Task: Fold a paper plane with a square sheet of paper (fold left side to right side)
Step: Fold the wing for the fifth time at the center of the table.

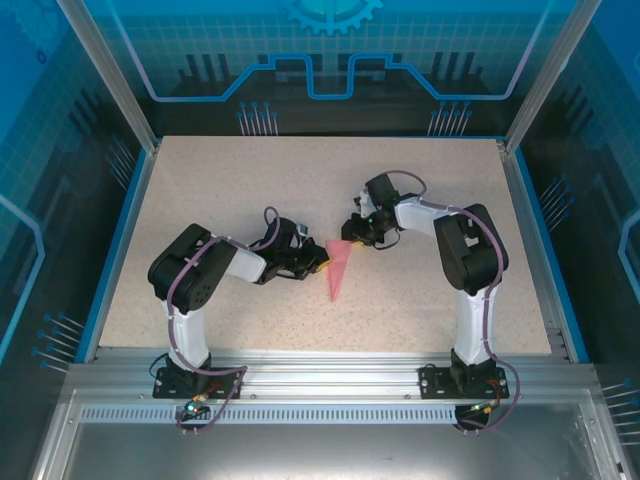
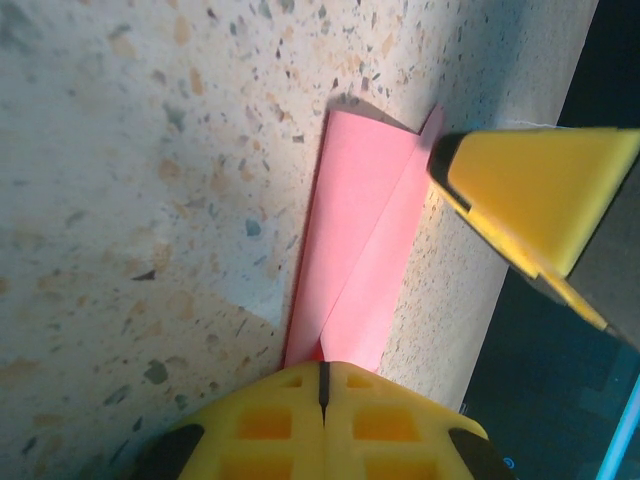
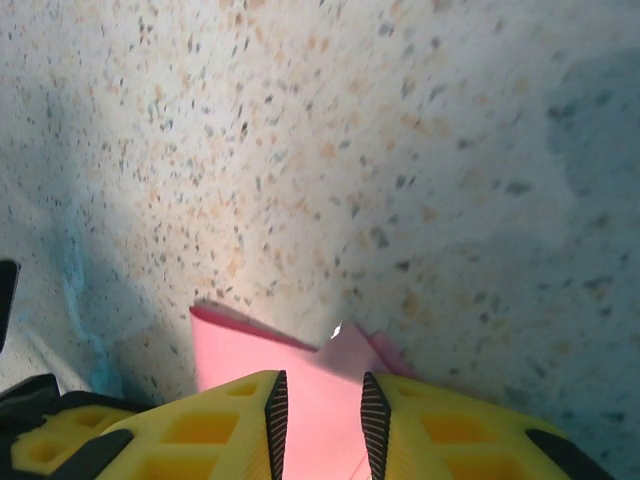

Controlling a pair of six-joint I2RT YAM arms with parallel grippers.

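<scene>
Where the top external view looks down on the speckled worktop [image 1: 250, 190], the paper plane [image 1: 338, 270] lies just right of the frame's centre, a slim pink dart with its wide end toward the top of the frame and its point toward the bottom. The left end effector [image 1: 318, 262] reaches in from the left and meets the plane's left edge near the wide end, while the right end effector [image 1: 352, 236] comes down from the upper right onto that wide end. In the left wrist view the left end effector [image 2: 322, 368] sits at the bottom centre with its two yellow jaws pressed together, only a thin seam between them. The paper plane [image 2: 360, 230] runs from those tips up toward the upper middle of the frame, flat on the worktop [image 2: 150, 150] with a crease along its length; whether any paper is nipped in the seam cannot be told. One yellow finger [image 2: 540, 185] of the right arm stands at the upper right, its tip just at the plane's far corner. In the right wrist view the right end effector [image 3: 320, 390] fills the bottom edge with its jaws apart, a clear gap between the ridged pads, and the paper plane [image 3: 250, 350] shows pink in that gap and just above it on the worktop [image 3: 350, 150]
</scene>
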